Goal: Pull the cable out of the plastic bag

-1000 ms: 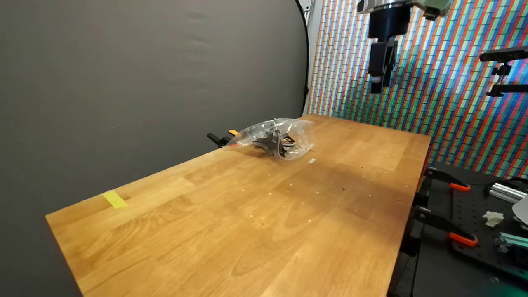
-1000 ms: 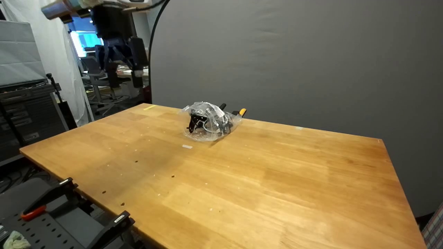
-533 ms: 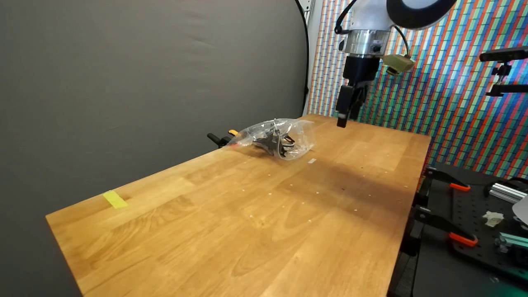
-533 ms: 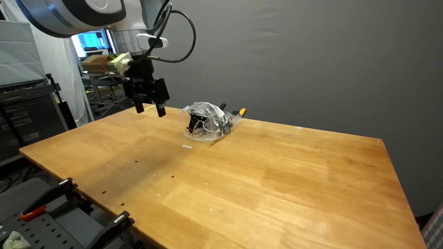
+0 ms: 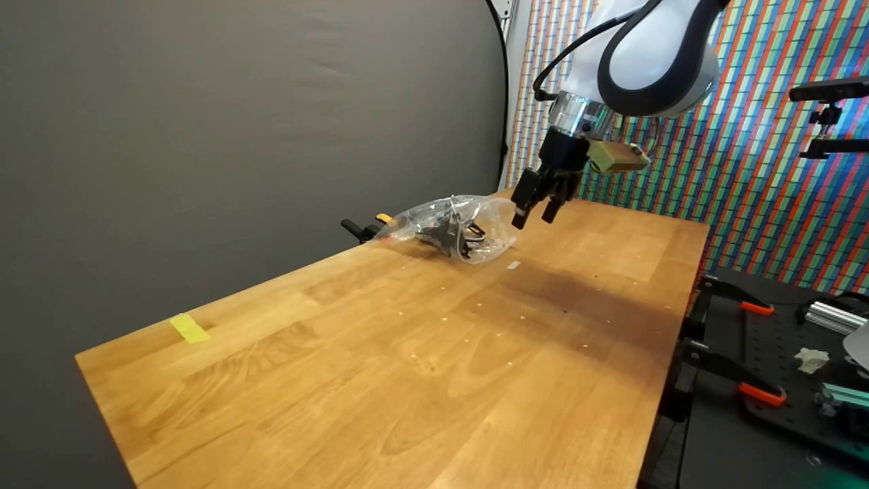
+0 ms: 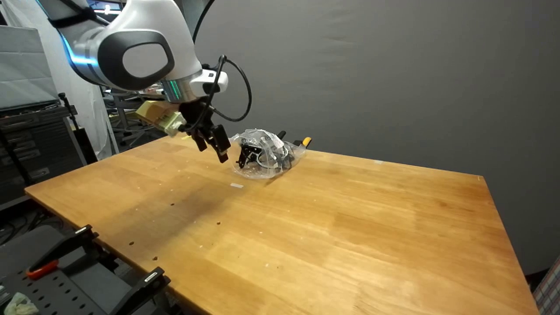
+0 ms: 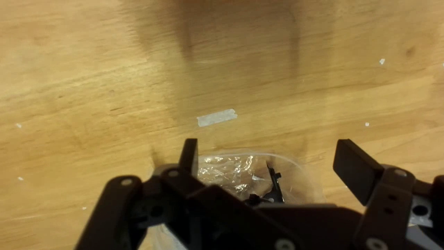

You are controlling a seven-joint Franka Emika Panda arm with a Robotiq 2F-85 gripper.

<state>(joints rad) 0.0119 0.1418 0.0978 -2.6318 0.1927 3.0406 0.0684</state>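
Observation:
A clear plastic bag [image 5: 500, 221] lies near the table's back edge; it shows in both exterior views [image 6: 245, 173]. Inside is a dark bundle with black parts [image 6: 249, 153]. A pale curved strand [image 6: 261, 162] among them may be the cable, but I cannot tell for sure. My gripper [image 5: 535, 219] is open and empty, tilted, above the table close beside the bag's wide end; it also shows in an exterior view [image 6: 212, 153]. In the wrist view the bag's rounded edge [image 7: 260, 154] and a black part [image 7: 274, 184] lie between the fingers [image 7: 266, 142]; the gripper hides the rest.
Clamp handles, black and yellow [image 6: 306, 141], stick up behind the bag at the table edge. A short white tape strip [image 7: 217, 117] lies in front of the bag. Yellow tape [image 5: 190, 328] marks one corner of the wooden table. A grey backdrop [image 5: 271, 122] stands behind.
The arm has come down from high above the table and moved towards the bag, and the gripper has tilted. The bag and its contents have not moved.

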